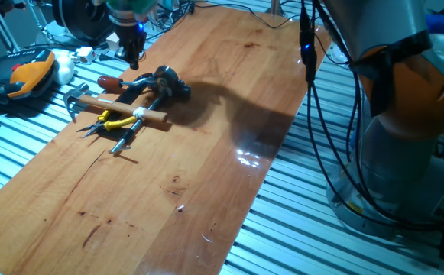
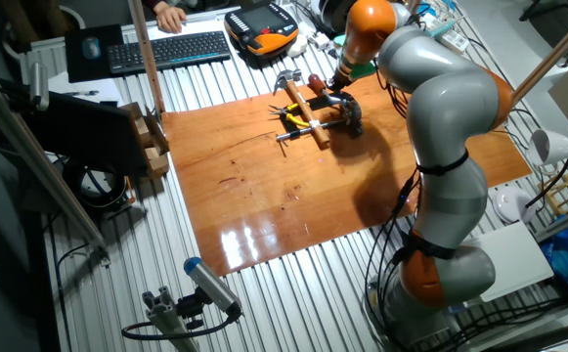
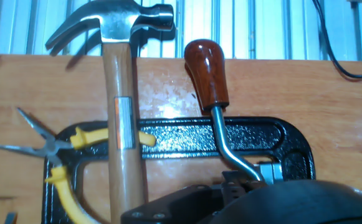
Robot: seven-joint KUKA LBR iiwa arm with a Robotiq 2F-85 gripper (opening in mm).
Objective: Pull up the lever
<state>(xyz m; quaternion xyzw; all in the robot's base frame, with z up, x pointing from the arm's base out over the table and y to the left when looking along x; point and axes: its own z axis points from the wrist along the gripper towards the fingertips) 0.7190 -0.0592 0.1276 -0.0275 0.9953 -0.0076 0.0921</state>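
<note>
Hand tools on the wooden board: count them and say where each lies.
4 visible. The hammer lies across the yellow pliers, its head toward the board's edge. The lever lies beside the hammer. A black clamp frame lies under them; the gripper may hide more.

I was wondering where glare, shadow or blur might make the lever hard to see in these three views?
One fixed view: white glare on the wooden board, clear of the lever; the arm's shadow darkens the board beside the tools. The other fixed view: glare sits at the board's near edge; the lever is tiny. Hand view: lever knob sharp; the gripper's dark body at the bottom edge is blurred.
</note>
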